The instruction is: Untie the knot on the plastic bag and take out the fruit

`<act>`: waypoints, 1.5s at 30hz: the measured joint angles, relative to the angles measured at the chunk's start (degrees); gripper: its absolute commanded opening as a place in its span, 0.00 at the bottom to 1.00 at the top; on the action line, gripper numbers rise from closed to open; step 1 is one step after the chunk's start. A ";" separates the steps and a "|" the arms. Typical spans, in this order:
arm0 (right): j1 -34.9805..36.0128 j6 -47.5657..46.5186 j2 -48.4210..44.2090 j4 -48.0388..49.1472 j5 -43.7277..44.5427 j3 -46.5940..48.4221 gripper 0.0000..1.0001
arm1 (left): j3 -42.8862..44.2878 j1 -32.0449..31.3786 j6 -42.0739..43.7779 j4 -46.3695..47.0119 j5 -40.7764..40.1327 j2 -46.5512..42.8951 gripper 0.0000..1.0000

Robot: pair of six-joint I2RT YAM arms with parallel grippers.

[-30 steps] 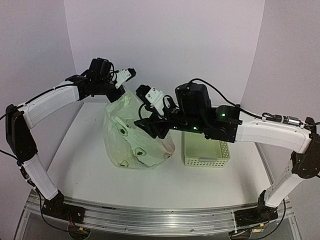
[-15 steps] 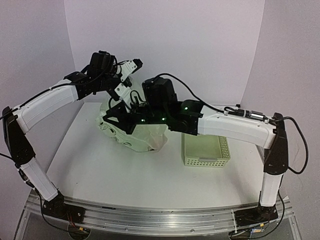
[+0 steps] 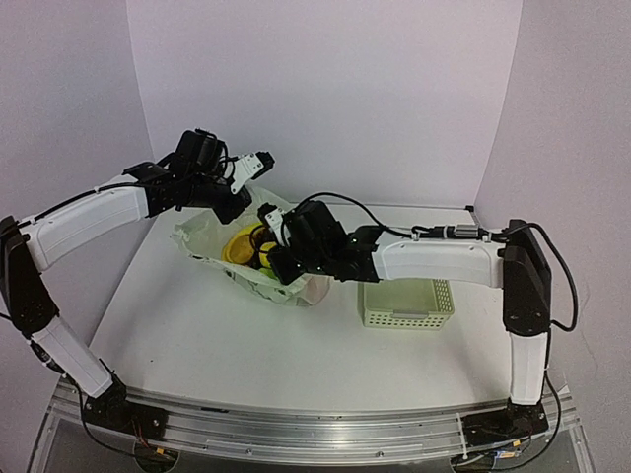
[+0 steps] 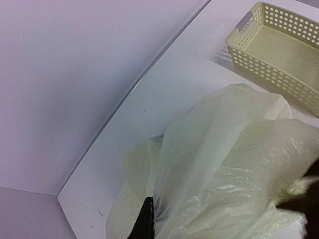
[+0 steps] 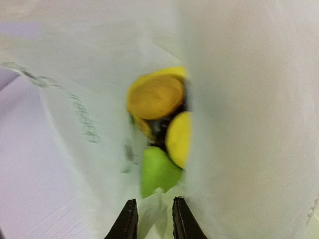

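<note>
The untying is judged done. The thin, translucent pale green plastic bag (image 3: 202, 236) lies on the white tabletop (image 3: 168, 315) with its mouth spread, and small yellow and green toy fruit (image 3: 240, 246) shows inside. Film appears clamped in the left tool (image 3: 225, 202) and loose between the fingers of the partly open right tool (image 5: 153, 211). Next, one tool must be freed, opened and reached in for a fruit while the rim is held.
</note>
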 measured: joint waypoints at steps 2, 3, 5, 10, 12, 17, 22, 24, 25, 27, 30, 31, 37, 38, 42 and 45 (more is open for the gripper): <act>-1.77 0.74 0.45 -1.90 3.97 -0.30 0.23 | -0.03 0.00 -1.53 -1.89 1.85 -1.27 0.00; -2.67 0.98 0.53 -2.73 5.92 -0.57 0.23 | -0.09 0.00 -2.27 -2.89 2.93 -2.02 0.00; -3.92 0.79 0.48 -3.01 8.22 -1.09 0.26 | -1.30 -0.08 -4.29 -4.26 5.60 -4.19 0.00; -5.02 -3.85 -2.09 -4.40 8.65 -4.83 0.34 | -6.78 -0.79 -9.78 -7.04 11.88 -9.63 0.00; -4.74 -6.60 -5.06 -5.55 6.39 -7.67 0.40 | -7.62 -0.91 -11.15 -7.36 13.85 -10.47 0.00; -3.32 -12.89 -15.66 -10.97 0.28 -13.17 0.60 | -9.18 -0.97 -13.42 -6.50 17.71 -12.04 0.00; 0.40 -16.98 -27.78 -14.38 -1.27 -13.94 0.75 | -10.79 -0.98 -14.69 -5.21 19.52 -12.97 0.00; 2.78 -17.71 -30.55 -14.89 -1.30 -12.58 0.68 | -11.16 -0.97 -14.97 -4.58 19.90 -12.97 0.00; 3.86 -17.91 -30.62 -14.96 -1.50 -11.20 0.62 | -11.31 -0.97 -15.05 -4.27 19.99 -12.97 0.00; 5.98 -17.75 -29.20 -14.54 -2.74 -7.94 0.45 | -11.56 -0.98 -15.20 -3.43 20.10 -12.97 0.00; 8.17 -16.06 -22.71 -11.43 -5.87 -3.07 0.26 | -12.08 -0.96 -15.52 -2.18 20.14 -12.97 0.00; 8.61 -15.28 -20.12 -9.73 -6.38 -2.47 0.21 | -12.23 -0.98 -15.84 -1.96 20.11 -12.97 0.00; 8.60 -13.80 -5.32 2.81 -3.63 -5.76 0.07 | -13.23 -0.96 -18.56 -0.43 18.76 -12.97 0.00; 8.59 -14.26 -3.31 4.31 -2.61 -5.78 0.07 | -13.33 -0.96 -19.29 -0.29 18.70 -12.97 0.00; 8.16 -15.87 3.81 9.43 1.36 -3.90 0.08 | -13.78 -0.96 -21.77 0.45 18.70 -12.68 0.00; 7.84 -15.69 6.05 11.56 3.21 -3.59 0.09 | -14.09 -0.84 -23.40 1.08 18.72 -11.93 0.00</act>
